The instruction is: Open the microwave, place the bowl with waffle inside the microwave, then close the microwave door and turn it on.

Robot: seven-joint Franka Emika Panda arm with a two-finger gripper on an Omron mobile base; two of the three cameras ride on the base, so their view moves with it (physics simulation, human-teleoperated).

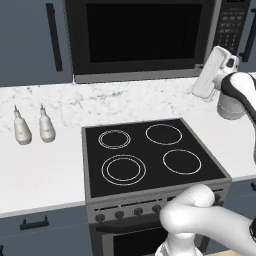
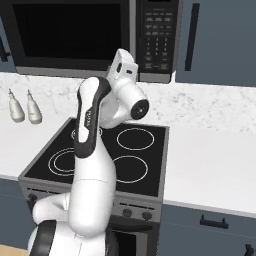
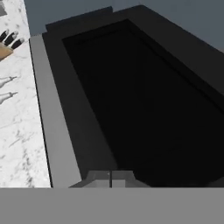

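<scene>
White marble bench [image 1: 45, 170] runs L to R w/ a black four-ring stove [image 1: 150, 155] set in it; two small bottles [image 1: 34, 126] stand at L. Microwave [image 1: 145, 37] sits above, behind the stove, its door [image 1: 142, 32] shut, button panel [image 2: 156, 37] on R. I'm raised close before the door's lower R part. Can't tell if my jaws are spread or closed.

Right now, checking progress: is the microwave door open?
No, the microwave door sits flush and shut in the microwave front.
</scene>
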